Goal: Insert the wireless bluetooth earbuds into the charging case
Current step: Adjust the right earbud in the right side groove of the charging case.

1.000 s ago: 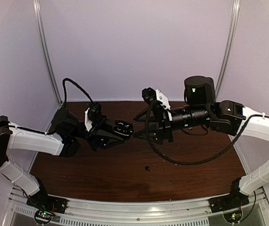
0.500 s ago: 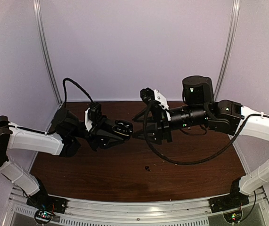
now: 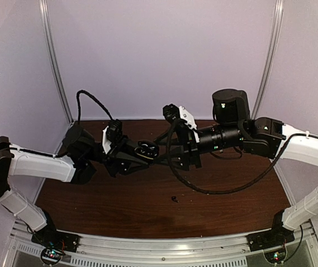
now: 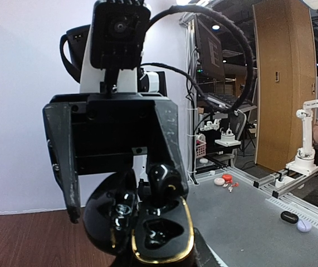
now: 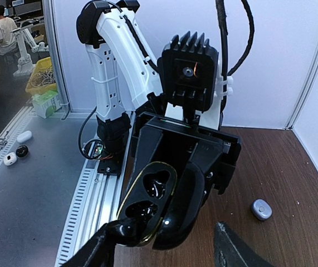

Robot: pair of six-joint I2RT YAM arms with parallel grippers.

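Top external view: the brown table (image 3: 92, 206) fills the lower half of the frame, and the left arm (image 3: 36, 167) and right arm (image 3: 309, 147) meet above its middle, clear of the surface.

The left gripper (image 3: 136, 154) is clenched on the charging case (image 3: 147, 149) and holds it up in the air with the lid swung open. In the left wrist view the right gripper (image 4: 124, 203) faces the camera at centre frame. Its jaws stand well apart and nothing is clamped between them.

One black earbud (image 4: 164, 177) sits at the tip of the right-hand finger in that frame, just above the case's gold-rimmed tray. Whether it clings to the finger or already rests in a socket, I cannot tell. A second black earbud (image 3: 174, 198) lies on the table, lower centre of the top view, well apart from both grippers.

The step in hand looks like seating the bud. It would go best with the case held still, the bud lined up squarely over its socket, and a slow, straight push from the fingertip. The finger should stay off the lid and the rim so the case does not twist in its grip.
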